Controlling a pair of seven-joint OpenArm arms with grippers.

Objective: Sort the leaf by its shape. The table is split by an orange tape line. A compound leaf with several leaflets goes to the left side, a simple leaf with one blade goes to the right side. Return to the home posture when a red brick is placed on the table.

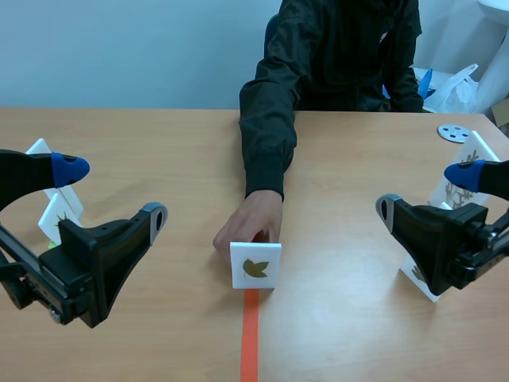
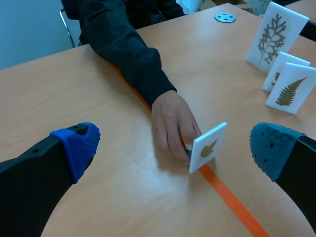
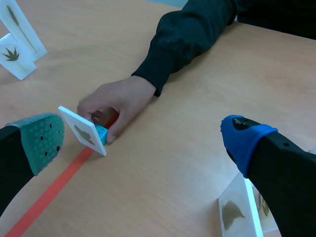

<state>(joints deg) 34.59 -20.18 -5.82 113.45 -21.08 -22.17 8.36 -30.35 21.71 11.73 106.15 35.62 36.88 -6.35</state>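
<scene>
Midway between the tabletop's [image 1: 159,135] left and right edges, on the orange tape line [image 1: 250,342], a flat, white, square leaf card [image 1: 255,265] is standing upright, showing an olive-brown lobed blade. A person's hand [image 1: 250,223] is pinching it from behind. The right wrist view is showing a turquoise stand [image 3: 101,133] at the card's back, which the scene view is hiding. The left gripper [image 1: 113,192] and the right gripper [image 1: 426,191] are hovering with their dotted pads spread wide, holding nothing. A fern card [image 2: 289,91] is standing near the right edge.

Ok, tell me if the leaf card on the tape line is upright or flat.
Upright: the leaf card stands on edge, the person's hand at its back.
</scene>
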